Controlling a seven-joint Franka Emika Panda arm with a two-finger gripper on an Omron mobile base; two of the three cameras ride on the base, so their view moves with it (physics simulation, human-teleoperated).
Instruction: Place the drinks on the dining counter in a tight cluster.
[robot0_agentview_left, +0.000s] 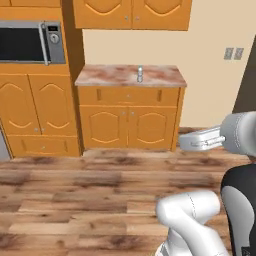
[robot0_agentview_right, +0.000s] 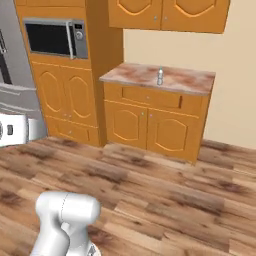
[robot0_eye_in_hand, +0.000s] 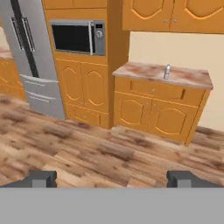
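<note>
Hand view: gripper (robot0_eye_in_hand: 112, 178), fingers wide apart and empty, faces a small upright bottle (robot0_eye_in_hand: 166, 71) far ahead and right of centre on the narrow counter (robot0_eye_in_hand: 183, 81), well apart across the floor.

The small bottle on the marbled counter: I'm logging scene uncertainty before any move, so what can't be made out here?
- The small bottle on the narrow marbled counter: too small in the base views to tell its cap colour.
- The fridge: its top is cut off by the hand view's top edge.
- The gripper: the tips stand wide apart with nothing between them.
</note>
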